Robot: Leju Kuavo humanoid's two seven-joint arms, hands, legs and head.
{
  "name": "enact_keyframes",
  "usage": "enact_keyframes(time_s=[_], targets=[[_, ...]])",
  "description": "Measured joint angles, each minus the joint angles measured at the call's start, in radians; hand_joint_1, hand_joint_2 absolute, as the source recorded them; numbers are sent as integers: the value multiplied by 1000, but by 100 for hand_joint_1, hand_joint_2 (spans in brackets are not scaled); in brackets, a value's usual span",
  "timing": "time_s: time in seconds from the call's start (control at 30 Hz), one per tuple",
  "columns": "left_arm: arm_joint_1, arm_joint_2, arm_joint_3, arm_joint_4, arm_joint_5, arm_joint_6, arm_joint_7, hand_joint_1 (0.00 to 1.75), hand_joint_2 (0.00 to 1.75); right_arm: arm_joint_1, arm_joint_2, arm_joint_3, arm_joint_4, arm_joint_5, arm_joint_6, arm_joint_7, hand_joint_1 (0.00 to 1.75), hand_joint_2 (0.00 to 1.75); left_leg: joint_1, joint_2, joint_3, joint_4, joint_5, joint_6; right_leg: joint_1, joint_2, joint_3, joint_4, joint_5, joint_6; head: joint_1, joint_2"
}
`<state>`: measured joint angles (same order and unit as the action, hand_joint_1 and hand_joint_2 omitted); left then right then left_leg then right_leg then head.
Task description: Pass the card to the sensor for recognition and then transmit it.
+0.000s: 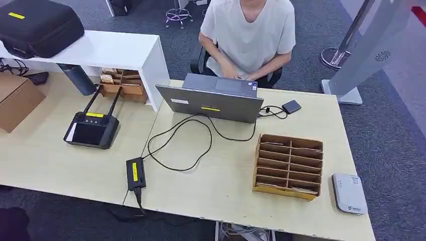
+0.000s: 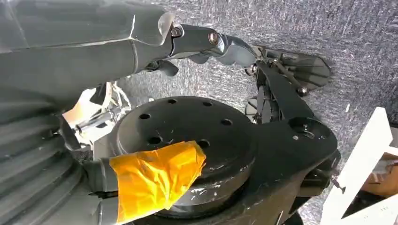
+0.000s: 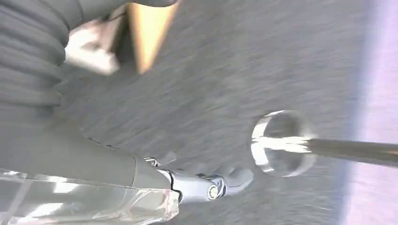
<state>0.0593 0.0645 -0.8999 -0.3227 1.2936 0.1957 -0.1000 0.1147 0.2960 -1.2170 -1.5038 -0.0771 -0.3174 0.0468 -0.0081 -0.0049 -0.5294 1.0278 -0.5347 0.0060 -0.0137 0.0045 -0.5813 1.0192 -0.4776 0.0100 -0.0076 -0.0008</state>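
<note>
The card was hard to make out: a pale sliver in the nearest slot of the wooden rack (image 1: 289, 165) may have been it, though I could not be sure. The white sensor (image 1: 349, 193) lay flat just beside the rack, near the right edge of the pale table (image 1: 216, 196). Bare tabletop lay between the rack and the looping black cable (image 1: 181, 145), which ran from a power brick (image 1: 135, 173) to the laptop (image 1: 213, 103). A person (image 1: 248, 35) sat behind it. Grey carpet (image 1: 397, 145) surrounded the table. My left hand (image 2: 202, 47) and my right hand (image 3: 206, 185) hung over the carpet; whether my fingers were spread or curled, I cannot tell.
</note>
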Motion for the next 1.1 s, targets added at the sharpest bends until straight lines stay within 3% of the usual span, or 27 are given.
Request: enact_keyframes(time_s=[0.03,0.1,0.13,0.27,0.37,0.47,0.53,0.67,1.0,1.1], targets=[[-3,0,-7,0,1,0,-2,0,175,-23,-9,-22,-11,-17,2,-24,0,0,0,0,0,0,0,0,0,0,0,0,0,0,0,0],[-9,1,-22,0,7,-1,-7,0,175,-57,-36,-55,-23,-48,24,-54,0,0,0,-1,0,0,0,0,0,-1,1,0,0,0,1,0],[-11,1,-28,0,10,-2,-10,0,175,-64,-52,-60,-28,-90,60,-56,0,175,0,-1,0,0,0,0,0,-1,1,0,0,0,1,0],[-18,1,-55,0,30,-8,-20,0,175,-75,-114,-41,-78,-243,209,-32,0,175,0,0,0,0,0,0,-1,0,1,0,0,0,0,0],[-23,3,-76,0,44,-9,-20,0,175,-69,-150,8,-126,-330,256,10,0,175,0,-1,0,0,0,0,-1,-1,0,0,0,0,0,0],[-25,5,-95,0,59,-11,-29,0,175,-48,-193,72,-164,-353,291,-13,0,175,0,-1,0,0,0,0,-1,-1,0,0,0,0,0,0],[-25,6,-105,0,68,-12,-35,0,175,-35,-235,125,-179,-316,283,-53,0,175,0,-1,0,0,0,0,0,0,0,0,0,0,0,0],[-26,11,-133,-2,95,-17,-41,0,175,5,-382,269,-181,-191,229,-140,0,175,-1,0,0,0,0,0,-2,0,0,0,0,0,0,0],[-37,26,-207,-17,114,-4,-51,0,175,37,-673,563,-195,-239,243,-87,0,175,-2,-1,0,0,0,1,-2,0,0,0,0,1,0,0],[-24,68,-242,-95,114,69,-54,0,175,36,-734,631,-207,-255,259,-84,0,175,-2,-1,0,0,0,1,-2,0,0,1,0,0,0,0]])
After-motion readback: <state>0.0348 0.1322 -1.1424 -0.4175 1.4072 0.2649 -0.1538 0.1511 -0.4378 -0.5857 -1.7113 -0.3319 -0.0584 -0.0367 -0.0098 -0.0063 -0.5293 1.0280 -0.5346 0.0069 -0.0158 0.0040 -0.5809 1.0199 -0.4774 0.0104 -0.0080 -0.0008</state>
